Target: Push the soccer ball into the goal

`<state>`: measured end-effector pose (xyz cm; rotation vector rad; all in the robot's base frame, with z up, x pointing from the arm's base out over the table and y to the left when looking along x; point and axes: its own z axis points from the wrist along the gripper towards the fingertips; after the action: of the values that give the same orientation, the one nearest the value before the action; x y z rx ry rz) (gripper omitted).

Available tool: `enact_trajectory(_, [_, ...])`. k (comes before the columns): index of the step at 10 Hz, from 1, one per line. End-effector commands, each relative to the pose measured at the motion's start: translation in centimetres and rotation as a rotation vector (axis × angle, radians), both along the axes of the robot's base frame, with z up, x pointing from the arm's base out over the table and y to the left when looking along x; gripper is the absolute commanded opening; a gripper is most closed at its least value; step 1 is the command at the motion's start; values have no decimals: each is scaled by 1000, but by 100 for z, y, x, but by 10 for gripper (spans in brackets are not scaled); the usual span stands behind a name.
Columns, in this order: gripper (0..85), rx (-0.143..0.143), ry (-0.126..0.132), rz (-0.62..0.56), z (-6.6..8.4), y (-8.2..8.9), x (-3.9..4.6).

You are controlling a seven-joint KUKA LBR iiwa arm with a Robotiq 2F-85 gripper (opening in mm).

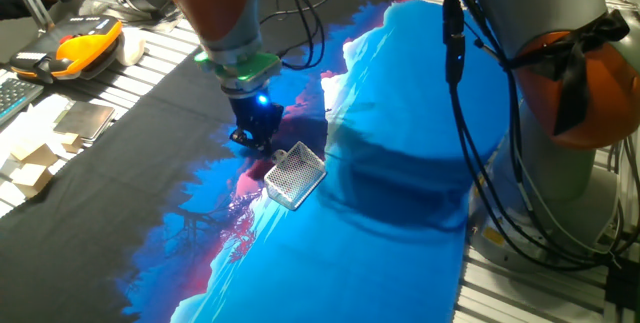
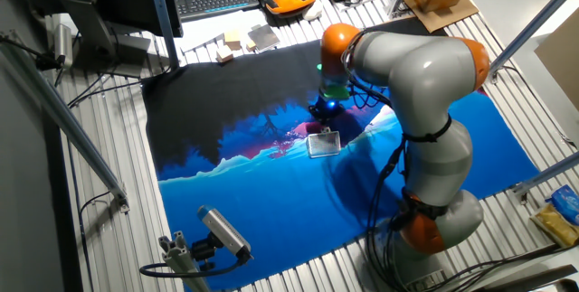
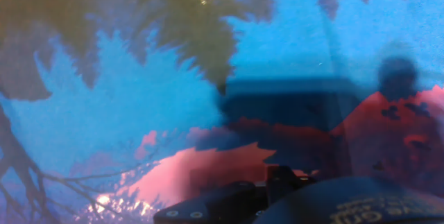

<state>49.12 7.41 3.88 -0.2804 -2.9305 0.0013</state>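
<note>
The goal (image 1: 295,175) is a small white wire-mesh box lying on the blue printed cloth; it also shows in the other fixed view (image 2: 323,143). My gripper (image 1: 255,141) is down at the cloth just beyond the goal's far left side, nearly touching it, and its fingers look pressed together. It also shows in the other fixed view (image 2: 324,109). The soccer ball does not show in any view. The hand view shows only cloth up close and dark gripper parts (image 3: 291,196) along the bottom edge.
The blue, pink and black cloth (image 1: 400,113) covers the table. An orange pendant (image 1: 85,48) and small cardboard boxes (image 1: 30,168) lie at the left. The arm's base and cables (image 1: 540,113) stand at the right.
</note>
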Motion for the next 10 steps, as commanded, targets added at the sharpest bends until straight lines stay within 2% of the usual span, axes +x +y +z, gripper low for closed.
enact_trajectory(1, [0,13,9,-4,-2,-6,8])
enact_trajectory(2, [0,17,5,-6,-1,-16,20])
enact_trajectory(3, [0,11,-29,-12,-5,-26,46])
enact_trajectory(4, [0,-14,-32,1,-23,-48,100])
enact_trajectory(10, [0,-2,-58,-23,-37,-102,166])
